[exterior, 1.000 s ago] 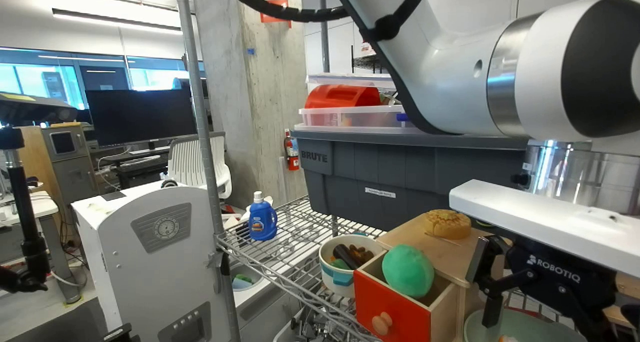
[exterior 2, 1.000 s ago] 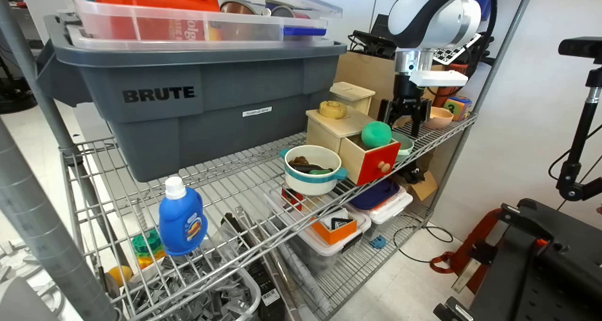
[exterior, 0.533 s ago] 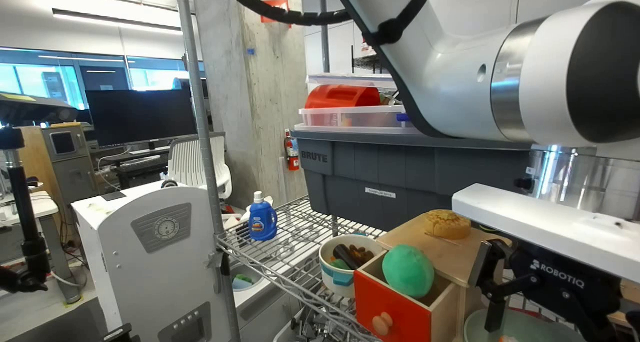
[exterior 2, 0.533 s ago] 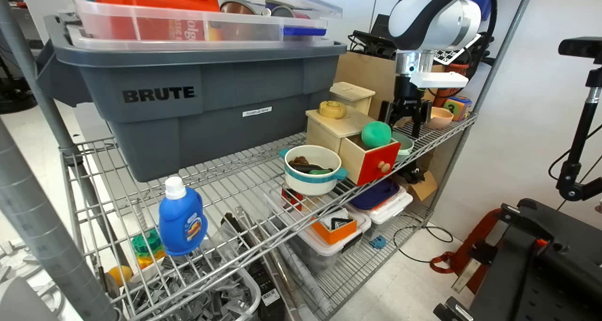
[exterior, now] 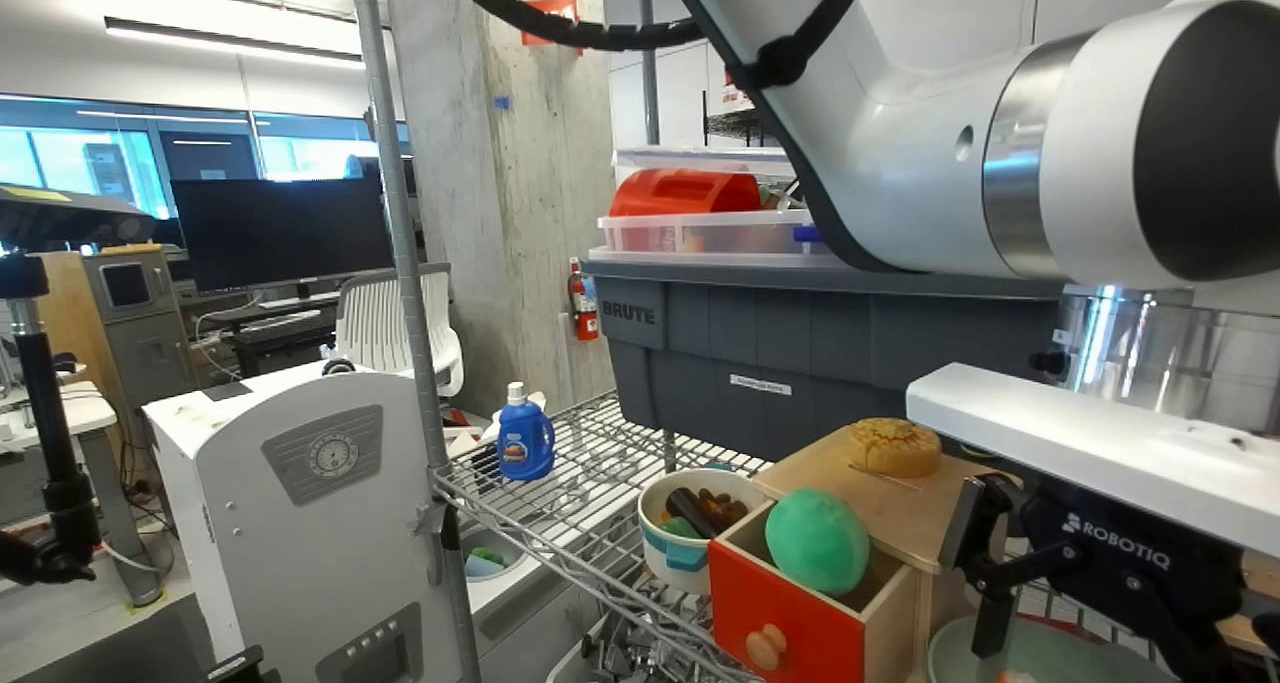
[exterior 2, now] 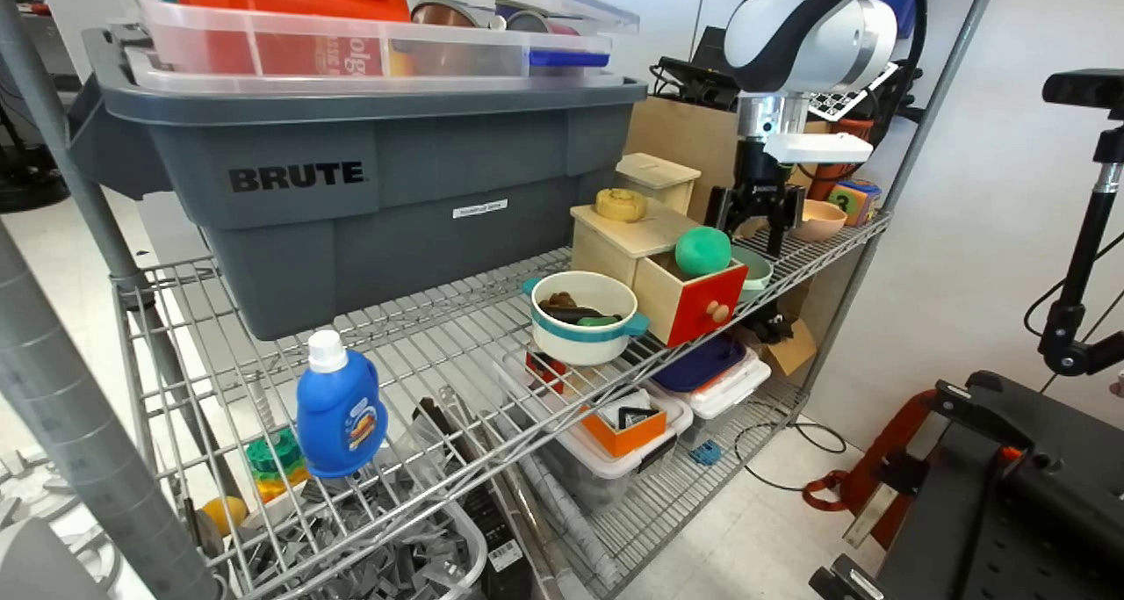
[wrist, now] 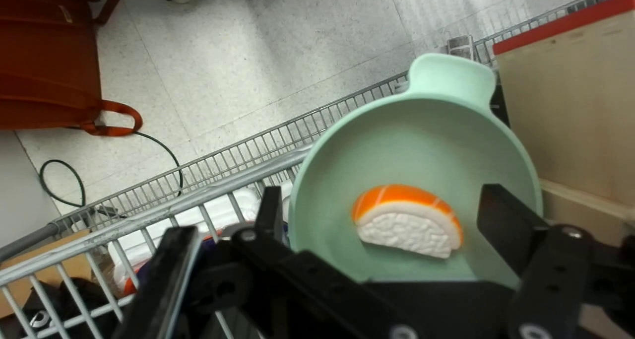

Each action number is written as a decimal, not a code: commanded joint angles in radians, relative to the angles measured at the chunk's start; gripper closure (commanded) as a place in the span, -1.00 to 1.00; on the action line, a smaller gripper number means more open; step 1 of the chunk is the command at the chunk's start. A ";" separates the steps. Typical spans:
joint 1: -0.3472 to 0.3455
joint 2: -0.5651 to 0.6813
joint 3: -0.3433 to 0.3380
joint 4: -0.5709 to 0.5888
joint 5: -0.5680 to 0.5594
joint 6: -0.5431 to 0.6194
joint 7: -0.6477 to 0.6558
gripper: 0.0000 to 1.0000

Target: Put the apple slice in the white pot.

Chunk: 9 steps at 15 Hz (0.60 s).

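The apple slice is a cream-white toy piece with an orange edge. It lies on the bottom of a pale green pan (wrist: 421, 135). My gripper (wrist: 382, 197) stands open over that pan, its fingers apart on either side of the slice without touching it. One finger (exterior: 992, 628) reaches down over the pan's inside in an exterior view, where just a bit of the slice (exterior: 1016, 677) shows. Away from the gripper, beyond a wooden box, stands the white pot (exterior 2: 571, 350) with its teal band and handles; brown and green pieces lie in it.
Between pan and pot, the wooden box (exterior 2: 612, 257) has its red-fronted drawer (exterior 2: 694, 310) pulled out, a green ball (exterior 2: 702, 250) inside and a yellow ring-like thing (exterior 2: 622, 205) on top. Behind is a large grey bin (exterior 2: 395, 205). A blue bottle (exterior 2: 341, 415) stands on the wire shelf.
My arm and gripper have shifted slightly down and to the right in an exterior view, then nearly stopped. The jaws have stayed open, and the objects have not visibly moved.
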 commanded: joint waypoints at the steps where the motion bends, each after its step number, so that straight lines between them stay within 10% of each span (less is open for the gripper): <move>1: -0.002 0.012 0.004 0.030 -0.012 -0.006 0.003 -1.00; 5: -0.003 0.019 0.003 0.043 -0.012 -0.008 0.004 -0.68; 9: -0.004 0.021 0.003 0.049 -0.012 -0.008 0.006 0.15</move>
